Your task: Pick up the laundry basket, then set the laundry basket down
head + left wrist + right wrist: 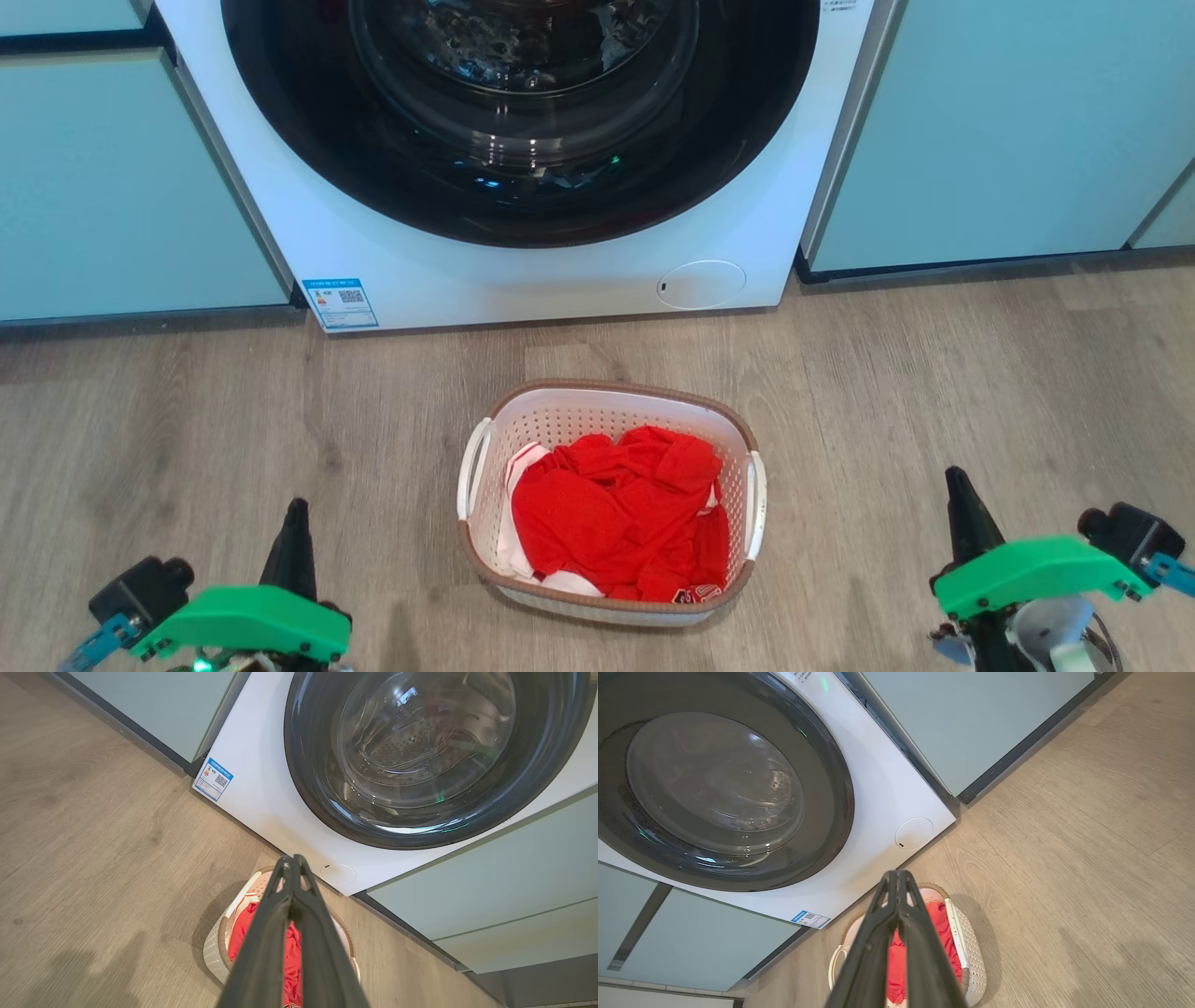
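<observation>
The laundry basket is white, perforated, brown-rimmed.

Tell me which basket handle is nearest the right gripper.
The right-side handle of the laundry basket, facing the right gripper; the left-side handle sits across the red clothing.

The laundry basket sits on the floor, before the washing machine and apart from it, with clothes in it. The left cabinet and right cabinet flank the machine. The left gripper and right gripper flank the basket, well apart from it.
</observation>
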Tool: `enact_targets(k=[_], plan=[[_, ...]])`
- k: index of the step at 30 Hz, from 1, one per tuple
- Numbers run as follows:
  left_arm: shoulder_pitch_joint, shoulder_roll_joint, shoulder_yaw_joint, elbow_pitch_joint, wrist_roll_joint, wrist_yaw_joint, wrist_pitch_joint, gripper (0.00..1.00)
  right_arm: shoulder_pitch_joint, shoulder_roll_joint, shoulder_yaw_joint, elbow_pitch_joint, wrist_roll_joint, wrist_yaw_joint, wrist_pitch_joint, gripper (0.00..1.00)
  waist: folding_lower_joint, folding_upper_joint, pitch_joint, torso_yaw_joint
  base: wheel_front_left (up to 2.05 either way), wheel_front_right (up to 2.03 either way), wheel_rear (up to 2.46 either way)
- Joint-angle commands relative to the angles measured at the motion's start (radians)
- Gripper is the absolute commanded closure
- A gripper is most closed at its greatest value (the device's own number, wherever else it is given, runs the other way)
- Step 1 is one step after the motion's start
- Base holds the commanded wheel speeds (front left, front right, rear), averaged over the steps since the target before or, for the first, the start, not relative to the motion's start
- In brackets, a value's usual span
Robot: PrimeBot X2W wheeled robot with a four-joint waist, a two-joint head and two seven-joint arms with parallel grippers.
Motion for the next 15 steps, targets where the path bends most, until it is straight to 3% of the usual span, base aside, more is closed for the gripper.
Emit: enact_targets(k=[1,15], plan=[[-0.056,0.014,0.029,-0.026,-0.033,-0.008,0.005,1.00,-0.056,-0.015,0.002,-0.029,0.033,0.002,0.007,1.00,0.0000,0.0000,0.000,0.000,0.00,0.00,0.00],[-0.087,0.015,0.050,-0.013,-0.204,-0.030,0.045,1.00,-0.070,-0.017,-0.021,-0.027,0.193,0.003,0.047,1.00,0.0000,0.0000,-0.002,0.001,0.00,0.00,0.00]])
